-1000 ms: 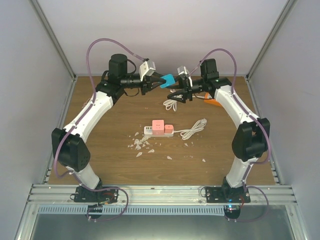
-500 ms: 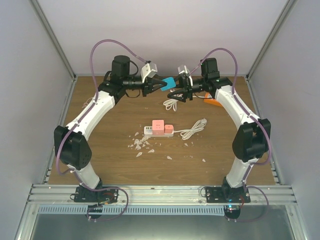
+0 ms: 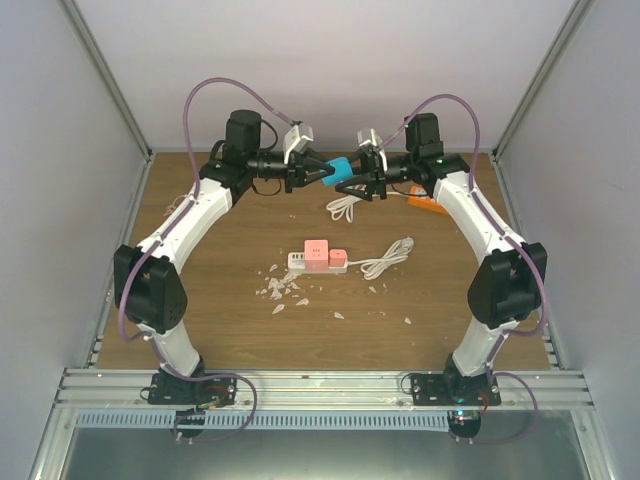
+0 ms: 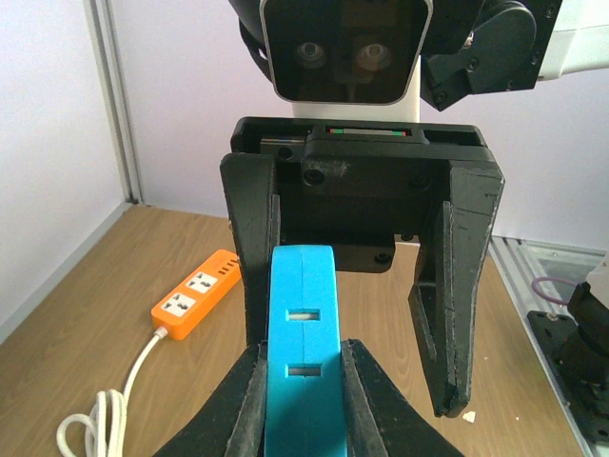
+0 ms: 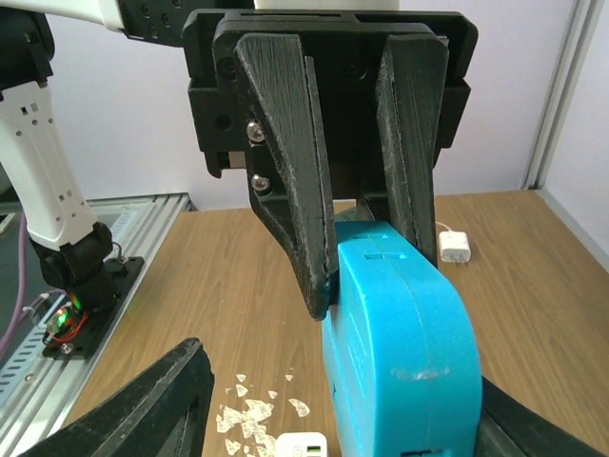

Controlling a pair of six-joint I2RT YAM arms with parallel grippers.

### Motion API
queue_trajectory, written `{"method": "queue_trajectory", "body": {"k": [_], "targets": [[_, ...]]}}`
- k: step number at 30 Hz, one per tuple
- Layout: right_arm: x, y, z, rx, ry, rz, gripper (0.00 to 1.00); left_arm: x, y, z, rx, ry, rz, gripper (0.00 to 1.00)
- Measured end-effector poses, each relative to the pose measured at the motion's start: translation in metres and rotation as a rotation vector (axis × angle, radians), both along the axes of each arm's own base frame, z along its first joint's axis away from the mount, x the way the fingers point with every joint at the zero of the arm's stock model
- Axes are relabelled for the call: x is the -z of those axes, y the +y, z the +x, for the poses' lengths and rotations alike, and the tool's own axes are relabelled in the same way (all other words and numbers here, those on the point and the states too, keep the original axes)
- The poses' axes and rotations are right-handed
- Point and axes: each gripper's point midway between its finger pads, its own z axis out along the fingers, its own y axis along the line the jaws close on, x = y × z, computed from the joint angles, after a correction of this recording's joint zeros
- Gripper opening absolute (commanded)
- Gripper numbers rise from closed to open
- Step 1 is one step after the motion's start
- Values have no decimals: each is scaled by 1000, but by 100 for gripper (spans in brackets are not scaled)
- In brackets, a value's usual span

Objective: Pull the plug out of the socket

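Blue plug (image 3: 338, 166) up in the air between claws.
Pinched tight in left claw (image 4: 302, 350); right claw (image 5: 338, 367) spread wide around it, likely to grab and pull.

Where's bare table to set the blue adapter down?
Bare: near edge of table, this side of the chips; also wood between cable and right arm. Crowded: centre at the power strip; far side, cord coil and orange strip. Left claw holds the adapter.

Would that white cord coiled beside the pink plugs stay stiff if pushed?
Probably not: the thin white coiled cord lies in loose loops, so it would likely flop and spread. It looks light, and may tug the white power strip it seems joined to.
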Motion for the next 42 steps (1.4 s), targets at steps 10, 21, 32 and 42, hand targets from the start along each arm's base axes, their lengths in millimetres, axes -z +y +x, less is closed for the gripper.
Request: {"method": "queue_trajectory", "body": {"k": [10, 21, 32, 42], "targets": [[-6, -4, -5, -13, 27, 23, 81, -3, 10, -1, 38, 13, -25, 0], [1, -1, -1, -25, 38, 16, 72, -11, 11, 2, 31, -7, -47, 0], [-3, 7, 2, -48, 44, 23, 61, -24, 8, 5, 31, -54, -62, 0], [-19, 8, 4, -57, 57, 58, 54, -14, 5, 5, 61, -7, -65, 0]]}}
